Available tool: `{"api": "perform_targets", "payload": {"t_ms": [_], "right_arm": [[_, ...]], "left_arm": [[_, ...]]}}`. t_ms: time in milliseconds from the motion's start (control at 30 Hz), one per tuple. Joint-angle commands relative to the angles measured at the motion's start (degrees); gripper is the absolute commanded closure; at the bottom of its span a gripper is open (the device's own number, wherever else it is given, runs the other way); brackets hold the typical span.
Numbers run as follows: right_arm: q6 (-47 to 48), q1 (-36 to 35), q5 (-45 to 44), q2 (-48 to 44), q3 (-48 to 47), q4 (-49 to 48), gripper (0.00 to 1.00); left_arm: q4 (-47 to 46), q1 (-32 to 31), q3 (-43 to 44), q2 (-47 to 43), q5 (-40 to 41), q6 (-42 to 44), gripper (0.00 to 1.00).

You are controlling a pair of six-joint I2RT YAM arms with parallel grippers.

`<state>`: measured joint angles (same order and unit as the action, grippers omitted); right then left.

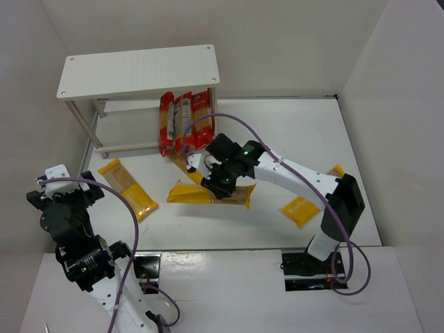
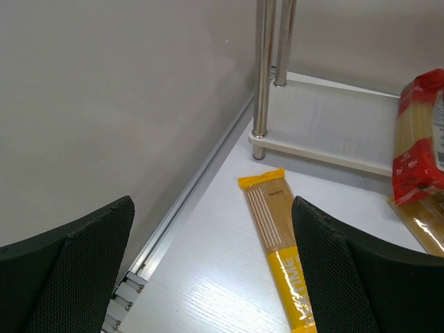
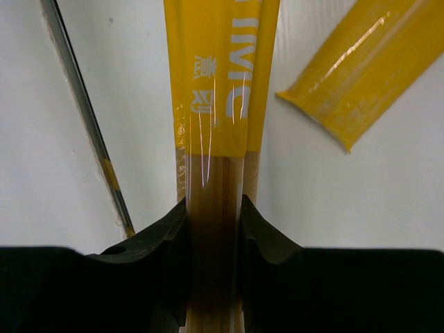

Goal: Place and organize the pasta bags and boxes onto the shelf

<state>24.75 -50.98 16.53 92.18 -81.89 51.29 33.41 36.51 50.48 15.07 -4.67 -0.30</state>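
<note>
Your right gripper pinches a yellow pack by its thin sides, in front of the shelf. The pack is long, so it may tip, slip out, or knock the red bags leaning there. Your left gripper is spread wide and holds nothing.

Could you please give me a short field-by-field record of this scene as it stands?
right gripper: shut on held yellow spaghetti pack
left gripper: open, empty
shelf: top board bare
red spaghetti bags: upright at the shelf's right end
left yellow pack: flat, near left arm
right yellow pack: flat, near right arm
</note>
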Motion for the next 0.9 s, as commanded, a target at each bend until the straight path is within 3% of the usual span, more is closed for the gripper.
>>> {"api": "perform_targets", "payload": {"t_ms": [0,267,500,867], "right_arm": [[0.6,-2.8,0.6,3.1,-8.7,-6.8,1.00],[-6.3,-7.5,-4.7,13.0,-18.8,-13.0,1.00],[-17.3,-7.6,-5.8,18.5,-25.7,-18.3,1.00],[-30.4,-8.1,-17.0,31.3,-39.4,-23.9,1.00]], "left_arm": [[-1.9,1.7,0.1,0.7,1.1,-1.2,0.00],[-2.5,4.2,0.1,0.8,3.4,-2.2,0.00],[-2.5,5.5,0.1,0.8,3.4,-2.3,0.00],[-2.5,7.2,0.1,1.4,4.1,-2.3,0.00]]}}
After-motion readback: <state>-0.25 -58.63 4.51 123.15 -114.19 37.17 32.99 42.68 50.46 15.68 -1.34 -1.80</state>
